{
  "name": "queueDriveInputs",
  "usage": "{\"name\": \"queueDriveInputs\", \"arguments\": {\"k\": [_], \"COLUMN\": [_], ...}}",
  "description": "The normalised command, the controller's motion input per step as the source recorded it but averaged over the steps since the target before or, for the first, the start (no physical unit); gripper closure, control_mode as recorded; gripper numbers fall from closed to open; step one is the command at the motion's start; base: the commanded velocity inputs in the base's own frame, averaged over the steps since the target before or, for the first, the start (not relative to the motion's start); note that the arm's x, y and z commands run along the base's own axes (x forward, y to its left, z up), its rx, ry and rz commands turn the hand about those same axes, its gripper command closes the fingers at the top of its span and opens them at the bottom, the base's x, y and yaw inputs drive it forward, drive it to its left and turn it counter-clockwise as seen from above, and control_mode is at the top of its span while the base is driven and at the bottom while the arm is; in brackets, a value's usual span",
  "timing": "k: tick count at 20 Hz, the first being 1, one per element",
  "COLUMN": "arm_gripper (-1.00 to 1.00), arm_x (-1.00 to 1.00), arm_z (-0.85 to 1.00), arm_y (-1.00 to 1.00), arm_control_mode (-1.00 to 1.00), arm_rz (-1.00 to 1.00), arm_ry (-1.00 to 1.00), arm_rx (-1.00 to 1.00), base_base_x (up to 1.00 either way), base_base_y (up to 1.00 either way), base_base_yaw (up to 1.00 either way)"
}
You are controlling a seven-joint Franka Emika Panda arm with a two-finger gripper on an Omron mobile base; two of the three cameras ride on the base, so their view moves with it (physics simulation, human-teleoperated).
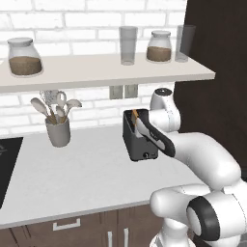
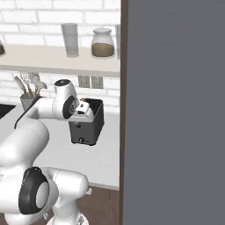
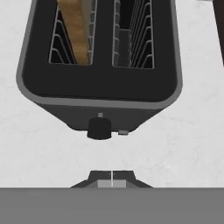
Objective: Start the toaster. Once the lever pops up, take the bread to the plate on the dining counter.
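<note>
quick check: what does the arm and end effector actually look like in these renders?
Glossy white arm of rounded, bulbous segments, with dark grey to black round joint caps and a dark band along the forearm link. No cables visible. The end effector ends in two small dark finger tips with lighter grey pads.

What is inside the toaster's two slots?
In the hand view, the toaster holds the bread in its left slot; the right slot shows only wire guides. The slice's lower part is hidden down in the slot.

Kitchen: toaster (image 1: 140,137), utensil crock (image 1: 58,131), worktop (image 1: 72,178).
</note>
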Motion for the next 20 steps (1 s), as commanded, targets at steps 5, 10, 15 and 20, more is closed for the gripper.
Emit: {"name": "queueDriveInputs", "arguments": {"k": [5, 10, 15, 20], "arm_gripper": [1.00, 1.00, 1.00, 1.00], "arm_x": [0.28, 0.29, 0.29, 0.18], "arm_z": [-0.21, -0.23, -0.09, -0.14], "arm_y": [0.03, 0.06, 0.04, 0.04], "arm_control_mode": [-1.00, -1.00, -1.00, -1.00], "arm_rz": [0.00, 0.00, 0.00, 0.00], "arm_ry": [0.00, 0.00, 0.00, 0.00], "arm_rx": [0.00, 0.00, 0.00, 0.00], "base_base_x": [0.00, 0.00, 0.00, 0.00], "base_base_y": [0.00, 0.00, 0.00, 0.00], "base_base_yaw": [0.00, 0.00, 0.00, 0.00]}}
